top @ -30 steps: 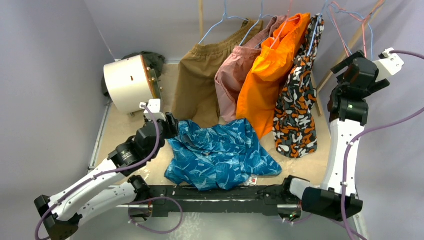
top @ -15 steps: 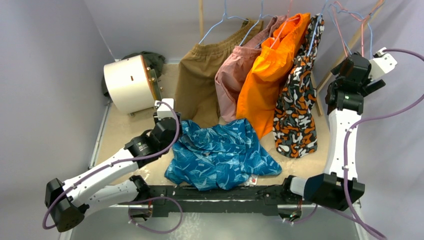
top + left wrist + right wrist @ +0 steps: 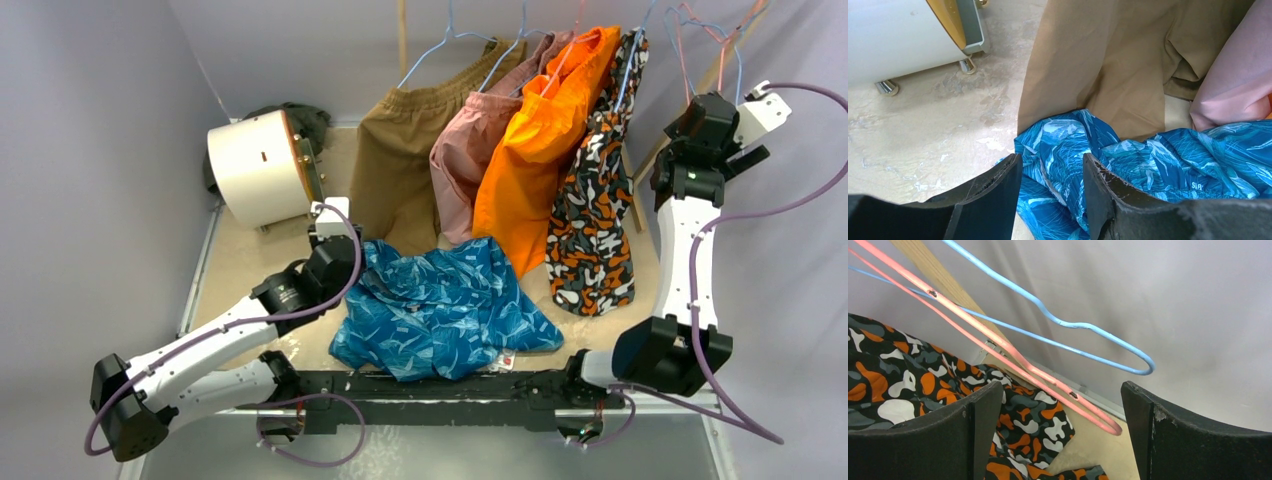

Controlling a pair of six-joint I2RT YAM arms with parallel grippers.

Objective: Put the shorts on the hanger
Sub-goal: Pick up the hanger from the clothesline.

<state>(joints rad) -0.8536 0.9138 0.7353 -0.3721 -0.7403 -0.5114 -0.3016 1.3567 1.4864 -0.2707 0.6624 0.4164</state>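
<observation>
Between the fingers of the left hand (image 3: pixel 1052 167), which stand partly apart and grip nothing, lies a crumpled edge of the blue-and-teal patterned shorts (image 3: pixel 1168 165). The rest of that garment spreads to the hand's right on the desk (image 3: pixel 923 125). Just beyond it hang brown shorts (image 3: pixel 1108 65), their hem reaching down to the blue fabric, with a pink garment (image 3: pixel 1233 75) beside them on the right. Farther off to the hand's left stands a white drum (image 3: pixel 893 35) on small metal feet.

The right hand (image 3: pixel 1060 390), raised high, is spread wide and holds nothing. Ahead of its gap runs the pink-red wire hanger (image 3: pixel 998 342), slanting down from the upper left. Its rounded corner comes close to the finger on the right of the wrist view; whether they touch cannot be told. Just beyond it a light blue wire hanger (image 3: pixel 1088 326) slants the same way. Below and to the left hang camouflage shorts (image 3: pixel 908 370) in black, orange and white, and a wooden slat (image 3: pixel 933 270) leans before the grey wall behind.
</observation>
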